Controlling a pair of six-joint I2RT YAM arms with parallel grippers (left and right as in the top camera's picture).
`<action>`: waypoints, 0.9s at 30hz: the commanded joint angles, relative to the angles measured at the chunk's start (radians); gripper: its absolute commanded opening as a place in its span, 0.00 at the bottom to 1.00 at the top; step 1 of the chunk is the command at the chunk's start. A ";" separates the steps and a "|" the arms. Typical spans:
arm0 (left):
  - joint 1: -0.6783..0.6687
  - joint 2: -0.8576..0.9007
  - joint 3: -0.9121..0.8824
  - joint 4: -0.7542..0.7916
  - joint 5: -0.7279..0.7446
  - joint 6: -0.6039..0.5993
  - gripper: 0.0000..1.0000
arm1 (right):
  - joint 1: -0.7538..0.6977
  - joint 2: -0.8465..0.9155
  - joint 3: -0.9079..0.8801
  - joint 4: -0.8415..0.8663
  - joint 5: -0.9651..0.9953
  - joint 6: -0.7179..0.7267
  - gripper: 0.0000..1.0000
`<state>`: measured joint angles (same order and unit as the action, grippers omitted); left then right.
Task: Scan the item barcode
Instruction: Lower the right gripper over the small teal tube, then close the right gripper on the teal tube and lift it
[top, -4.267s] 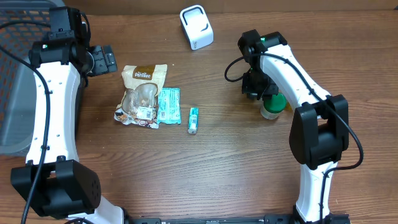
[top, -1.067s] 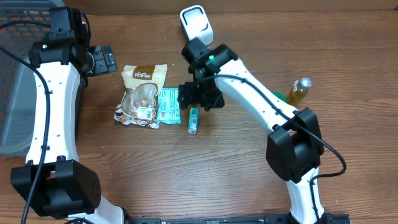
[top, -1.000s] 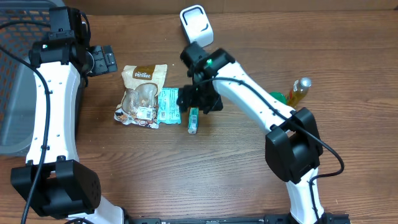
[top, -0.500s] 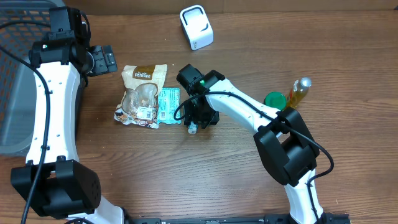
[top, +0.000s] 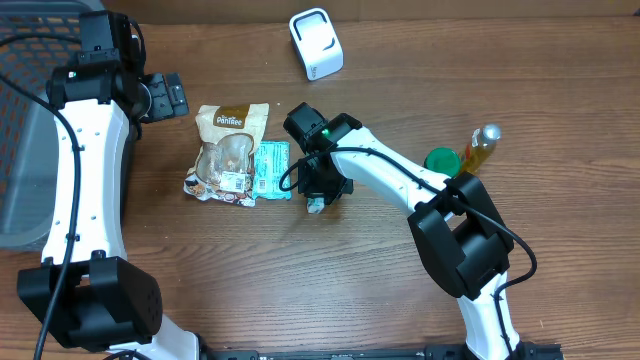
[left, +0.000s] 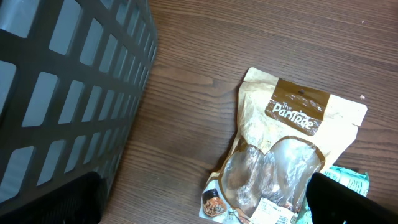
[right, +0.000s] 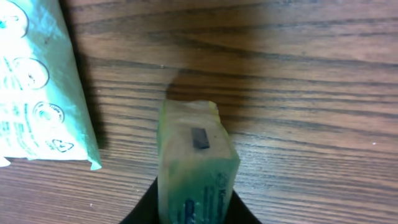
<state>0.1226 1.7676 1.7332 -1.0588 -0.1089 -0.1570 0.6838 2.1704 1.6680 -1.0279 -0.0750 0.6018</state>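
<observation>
A small green box (right: 196, 168) lies on the wooden table and my right gripper (right: 196, 208) is shut on it, a black jaw pressed to each long side. From overhead, only the box's lower tip (top: 315, 205) shows under my right gripper (top: 317, 188). The white barcode scanner (top: 316, 43) stands at the back of the table, apart from both arms. My left gripper (top: 170, 97) hangs open at the far left with nothing between its fingers (left: 351, 202).
A tan snack pouch (top: 232, 150) and a teal packet (top: 270, 168) lie just left of the right gripper. A green-capped jar (top: 440, 160) and a yellow bottle (top: 482, 145) stand at the right. A dark basket (top: 20, 120) fills the left edge.
My right arm swung left from the jar, came down over the small green box, and its jaws closed on it. The left arm has not moved.
</observation>
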 joint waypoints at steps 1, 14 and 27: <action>0.008 -0.002 0.015 0.000 -0.013 0.004 1.00 | 0.000 -0.011 0.011 -0.021 0.061 -0.007 0.11; 0.008 -0.002 0.015 0.000 -0.013 0.004 1.00 | -0.008 -0.013 0.071 -0.085 0.188 -0.006 0.12; 0.008 -0.002 0.015 0.000 -0.013 0.004 1.00 | -0.077 -0.013 0.071 -0.085 0.151 -0.006 0.13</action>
<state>0.1223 1.7676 1.7332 -1.0588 -0.1089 -0.1570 0.6132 2.1704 1.7123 -1.1152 0.0822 0.5980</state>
